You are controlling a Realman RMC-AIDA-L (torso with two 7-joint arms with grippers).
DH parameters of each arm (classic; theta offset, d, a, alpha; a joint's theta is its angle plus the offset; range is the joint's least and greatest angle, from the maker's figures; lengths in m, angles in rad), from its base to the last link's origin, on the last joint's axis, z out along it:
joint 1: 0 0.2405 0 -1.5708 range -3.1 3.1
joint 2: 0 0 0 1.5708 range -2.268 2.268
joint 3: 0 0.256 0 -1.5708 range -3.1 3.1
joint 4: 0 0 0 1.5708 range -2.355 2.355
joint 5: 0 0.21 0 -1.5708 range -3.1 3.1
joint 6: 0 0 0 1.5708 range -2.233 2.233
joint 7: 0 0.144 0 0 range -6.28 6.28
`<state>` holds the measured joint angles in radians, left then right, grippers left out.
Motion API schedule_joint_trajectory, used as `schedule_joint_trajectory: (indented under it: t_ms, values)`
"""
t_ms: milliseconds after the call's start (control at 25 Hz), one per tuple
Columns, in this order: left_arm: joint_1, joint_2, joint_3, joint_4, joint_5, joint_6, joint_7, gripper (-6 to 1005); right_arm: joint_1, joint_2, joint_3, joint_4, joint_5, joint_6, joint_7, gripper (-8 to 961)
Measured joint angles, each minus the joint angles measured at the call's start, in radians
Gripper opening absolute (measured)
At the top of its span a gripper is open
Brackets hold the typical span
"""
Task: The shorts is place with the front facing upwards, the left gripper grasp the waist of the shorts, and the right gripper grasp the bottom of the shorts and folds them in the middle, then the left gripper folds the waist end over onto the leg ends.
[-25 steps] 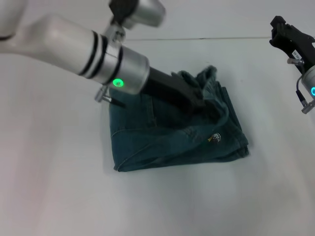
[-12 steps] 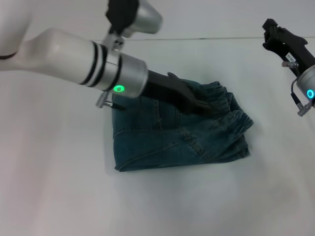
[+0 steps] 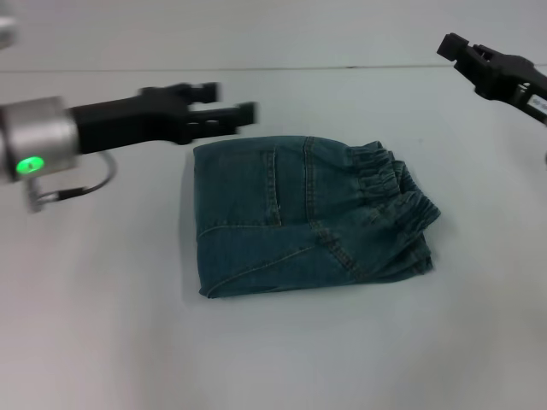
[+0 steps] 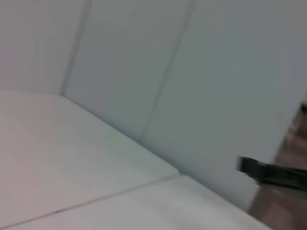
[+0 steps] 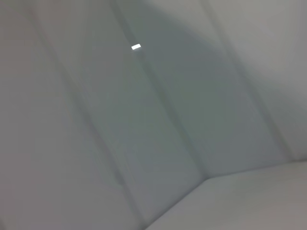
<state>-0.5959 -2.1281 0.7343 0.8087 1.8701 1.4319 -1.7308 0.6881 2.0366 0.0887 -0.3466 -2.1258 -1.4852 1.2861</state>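
Only the head view shows the shorts [image 3: 299,213], folded into a compact blue-green denim rectangle in the middle of the pale surface [image 3: 102,342], with the ruffled waist of the shorts [image 3: 389,179] on top at the robot's right. It also shows the left tool [image 3: 231,114] above the surface just beyond the fold's far left corner, fingers apart and holding nothing. The right tool [image 3: 453,47] hangs far right, well apart, its opening unreadable; both wrist views show mostly pale panels.
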Motion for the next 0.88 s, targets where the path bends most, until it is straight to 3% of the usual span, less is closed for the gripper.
schedule_joint_trajectory:
  t_ms: [120,400,600,880]
  values:
    - [0.048,0.022,-0.087,-0.025,-0.013,0.054,0.025,902,-0.014,-0.015,-0.131,-0.112,-0.002,-0.14,0.098,22]
    - [0.139,0.058,-0.161,-0.027,0.02,0.179,0.042,952,-0.061,-0.089,-0.532,-0.258,-0.006,-0.327,0.265,232]
    - [0.15,0.064,-0.201,-0.021,0.16,0.254,0.04,952,-0.114,-0.112,-0.624,-0.331,-0.006,-0.429,0.343,455]
    - [0.16,0.059,-0.202,-0.021,0.251,0.275,0.042,952,-0.158,-0.105,-0.645,-0.348,-0.057,-0.409,0.358,707]
